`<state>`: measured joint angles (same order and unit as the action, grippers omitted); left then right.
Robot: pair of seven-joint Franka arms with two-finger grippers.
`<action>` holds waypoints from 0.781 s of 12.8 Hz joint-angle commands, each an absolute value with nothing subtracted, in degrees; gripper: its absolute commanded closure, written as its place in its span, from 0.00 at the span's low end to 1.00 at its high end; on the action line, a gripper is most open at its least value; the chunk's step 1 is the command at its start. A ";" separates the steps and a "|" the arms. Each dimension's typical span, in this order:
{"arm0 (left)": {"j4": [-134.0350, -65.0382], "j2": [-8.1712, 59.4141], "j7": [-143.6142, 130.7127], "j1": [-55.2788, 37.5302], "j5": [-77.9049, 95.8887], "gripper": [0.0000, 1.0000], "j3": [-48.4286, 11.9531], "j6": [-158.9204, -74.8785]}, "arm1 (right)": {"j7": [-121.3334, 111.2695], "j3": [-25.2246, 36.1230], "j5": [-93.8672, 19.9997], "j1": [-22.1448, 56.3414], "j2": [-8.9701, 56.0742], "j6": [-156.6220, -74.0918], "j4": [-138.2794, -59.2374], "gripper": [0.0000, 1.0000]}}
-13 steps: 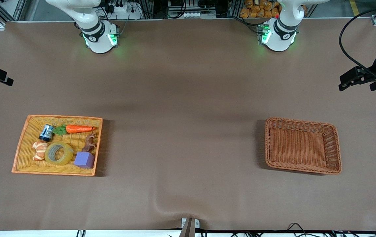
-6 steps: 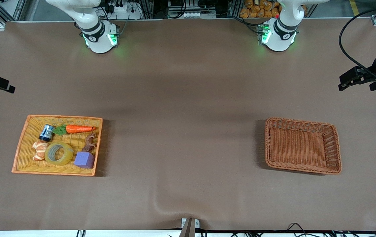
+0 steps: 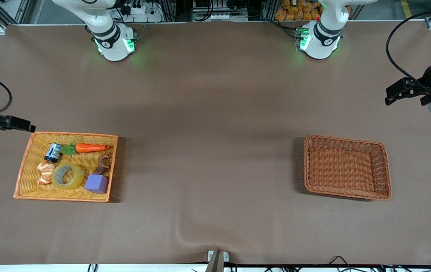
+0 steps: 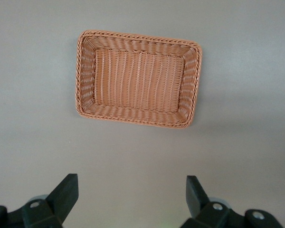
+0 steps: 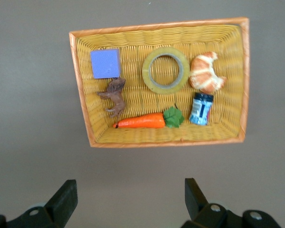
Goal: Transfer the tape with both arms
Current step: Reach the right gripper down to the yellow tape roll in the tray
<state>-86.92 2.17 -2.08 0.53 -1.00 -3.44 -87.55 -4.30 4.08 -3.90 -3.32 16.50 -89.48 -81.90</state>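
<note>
Tape [image 3: 68,176] flat in yellow basket [image 3: 26,166] between croissant [image 3: 45,172] and purple block [image 3: 96,184]; looks light, stiff, slick: pinch across rim wall; right pincer [image 5: 128,199] and left pincer [image 4: 130,197] wide open, empty.

**Brown table, cluttered edge**

A brown cloth [image 3: 215,113] covers the table – wrinkled near the front camera, with soft shadows across the middle. Along the top edge: aluminium frame [image 3: 0,15], cables [image 3: 219,17], a heap of orange items [image 3: 298,9]
</note>
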 commanded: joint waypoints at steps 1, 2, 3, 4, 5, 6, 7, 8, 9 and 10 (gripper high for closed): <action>-86.40 3.69 -0.79 1.23 -1.23 0.00 -3.43 -87.28 | -13.76 3.69 -4.66 -2.47 23.27 -93.41 -80.51 0.00; -86.48 3.87 -0.79 1.06 -1.23 0.00 -3.43 -87.54 | -15.63 3.69 -4.05 -2.64 23.99 -96.56 -80.59 0.00; -86.48 4.48 -0.79 0.97 -1.23 0.00 -3.43 -87.97 | -16.25 3.78 -4.04 -3.16 24.86 -99.64 -80.77 0.00; -86.48 4.66 -0.79 0.97 -1.23 0.00 -3.51 -88.15 | -17.30 3.87 -3.96 -3.95 26.09 -100.89 -80.86 0.00; -86.48 4.83 -0.79 0.62 -1.23 0.00 -3.52 -88.42 | -18.71 3.78 -4.04 -5.00 27.58 -102.20 -80.86 0.00; -86.40 5.44 -0.79 0.35 -1.23 0.00 -3.60 -88.94 | -20.63 3.87 -4.13 -5.79 28.73 -104.30 -80.86 0.00; -86.40 5.54 -0.97 0.18 -1.23 0.00 -3.78 -89.29 | -23.35 3.87 -4.04 -6.41 29.78 -106.41 -80.86 0.00; -86.40 5.62 -0.97 -0.35 -1.23 0.00 -3.95 -89.82 | -25.21 3.87 -3.96 -6.68 30.84 -109.05 -80.86 0.00; -86.22 6.50 -1.05 -0.96 -1.23 0.00 -3.96 -90.61 | -27.23 3.87 -3.96 -7.29 31.55 -111.07 -80.77 0.00; -86.22 6.94 -1.05 -1.05 -1.32 0.00 -3.96 -91.83 | -29.25 3.87 -3.96 -7.64 32.42 -112.14 -80.77 0.00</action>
